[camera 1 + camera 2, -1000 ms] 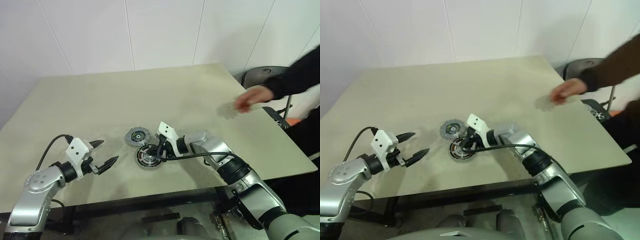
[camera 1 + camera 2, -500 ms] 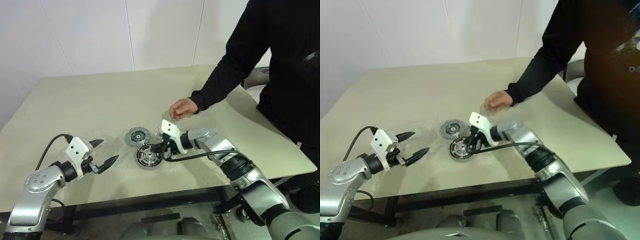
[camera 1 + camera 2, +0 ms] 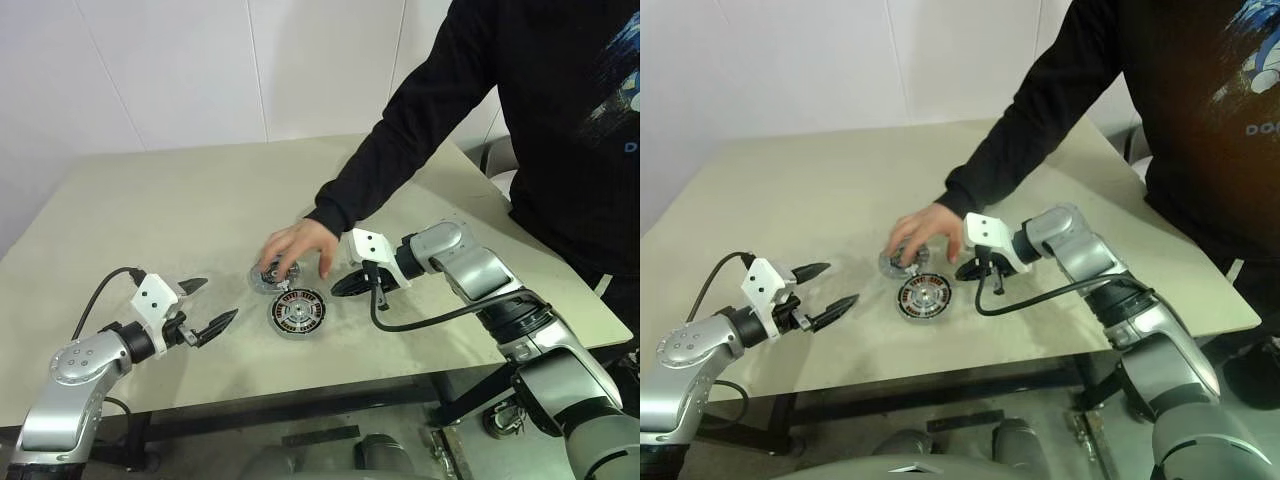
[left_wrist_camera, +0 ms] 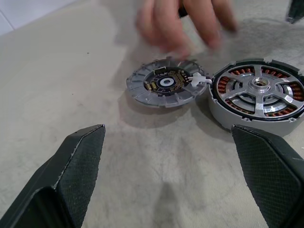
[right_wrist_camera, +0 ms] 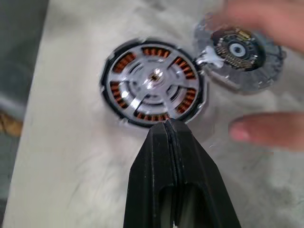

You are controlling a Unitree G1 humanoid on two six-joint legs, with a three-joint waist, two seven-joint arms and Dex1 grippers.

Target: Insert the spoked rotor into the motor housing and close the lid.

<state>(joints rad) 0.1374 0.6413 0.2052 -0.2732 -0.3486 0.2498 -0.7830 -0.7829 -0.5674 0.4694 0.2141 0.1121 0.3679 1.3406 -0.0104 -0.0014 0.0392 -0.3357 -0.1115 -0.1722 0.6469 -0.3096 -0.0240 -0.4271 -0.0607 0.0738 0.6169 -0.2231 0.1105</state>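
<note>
The motor housing (image 3: pixel 297 312) lies on the table with copper windings showing under the silver spokes of the spoked rotor (image 5: pixel 153 85), which sits inside it. Touching its far-left side lies the lid (image 4: pixel 166 83), grey with a dark centre facing up. A person's hand (image 3: pixel 295 248) rests over the lid. My right gripper (image 3: pixel 337 291) is shut and empty, hovering just right of the housing and pointing toward it. My left gripper (image 3: pixel 220 300) is open and empty, well left of both parts.
A person in a black top (image 3: pixel 560 110) stands at the table's right side, their arm (image 3: pixel 400 130) reaching across the middle toward the lid. A black cable (image 3: pixel 420 318) loops from my right wrist. The beige table (image 3: pixel 150 200) extends far and left.
My right gripper has lifted off the housing and drawn back to the right, still shut. The person has stepped in and put a hand on the lid. My left arm has stayed still.
</note>
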